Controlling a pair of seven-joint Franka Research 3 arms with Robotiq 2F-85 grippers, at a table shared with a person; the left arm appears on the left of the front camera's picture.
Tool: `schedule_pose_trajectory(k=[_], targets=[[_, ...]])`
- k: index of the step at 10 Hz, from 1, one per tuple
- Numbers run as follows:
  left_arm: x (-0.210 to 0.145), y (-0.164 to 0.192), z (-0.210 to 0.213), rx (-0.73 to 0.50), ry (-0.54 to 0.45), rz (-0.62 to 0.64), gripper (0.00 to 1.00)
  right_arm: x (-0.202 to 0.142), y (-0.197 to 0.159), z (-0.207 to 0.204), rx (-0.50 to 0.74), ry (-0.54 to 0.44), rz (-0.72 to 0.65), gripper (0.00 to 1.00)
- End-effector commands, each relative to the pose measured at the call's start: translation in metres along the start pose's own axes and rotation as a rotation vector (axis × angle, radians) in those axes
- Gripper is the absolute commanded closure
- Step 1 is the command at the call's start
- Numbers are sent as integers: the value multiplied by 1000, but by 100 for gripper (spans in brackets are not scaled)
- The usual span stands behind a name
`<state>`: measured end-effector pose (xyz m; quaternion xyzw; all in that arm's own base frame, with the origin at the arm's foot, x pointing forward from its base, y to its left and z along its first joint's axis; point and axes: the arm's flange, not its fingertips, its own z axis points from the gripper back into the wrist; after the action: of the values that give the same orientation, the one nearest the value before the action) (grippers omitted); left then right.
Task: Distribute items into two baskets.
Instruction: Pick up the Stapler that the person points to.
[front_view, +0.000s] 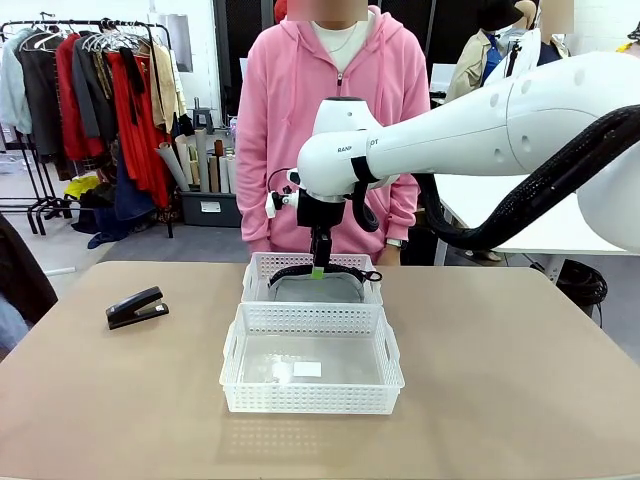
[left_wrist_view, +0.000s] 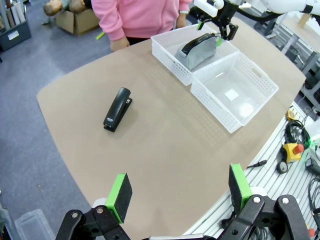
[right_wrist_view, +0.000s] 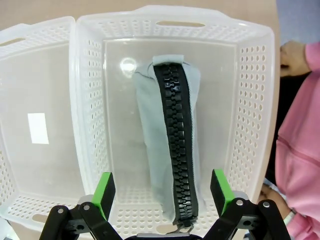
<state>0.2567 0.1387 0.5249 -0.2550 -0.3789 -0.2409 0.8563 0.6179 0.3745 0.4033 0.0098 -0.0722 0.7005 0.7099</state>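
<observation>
- Right fingers (right_wrist_view: 106, 186) spread above grey zippered fabric pouch (right_wrist_view: 150, 160) in upper white lattice basket (front_view: 258, 280).
- Left fingers (left_wrist_view: 120, 196) spread, empty.
- Black stapler (front_view: 136, 307) on worktop (front_view: 500, 380), frame left.

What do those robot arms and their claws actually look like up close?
The right arm is smooth, rounded and white, with small grey lettering near its wrist and a black ribbed hose running along it. Both the left gripper and the right gripper are black, two-fingered, with bright green pads.
</observation>
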Motion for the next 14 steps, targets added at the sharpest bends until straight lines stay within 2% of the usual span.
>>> schedule_pose_trajectory(k=[1, 4, 5, 6, 9, 12, 13, 14], targets=[[0, -1, 0, -6, -8, -3, 0, 2, -2, 3, -10, -1, 3, 0], [0, -1, 0, -6, -8, -3, 0, 0, 0, 0, 0, 0, 0, 0], [0, -1, 0, -6, -8, -3, 0, -6, 11, 13, -39, -5, -64, 0], [0, -1, 0, -6, -8, -3, 0, -16, 28, 28, -56, -33, -127, 0], [0, -1, 0, -6, -8, -3, 0, -38, 99, 71, -132, -109, -155, 0], [0, -1, 0, -6, -8, -3, 0, -97, 146, 101, -112, -121, -212, 0], [0, -1, 0, -6, -8, -3, 0, -133, 144, 117, -112, -67, -187, 0], [0, -1, 0, -6, -8, -3, 0, -174, 132, 139, -154, -83, -324, 0]])
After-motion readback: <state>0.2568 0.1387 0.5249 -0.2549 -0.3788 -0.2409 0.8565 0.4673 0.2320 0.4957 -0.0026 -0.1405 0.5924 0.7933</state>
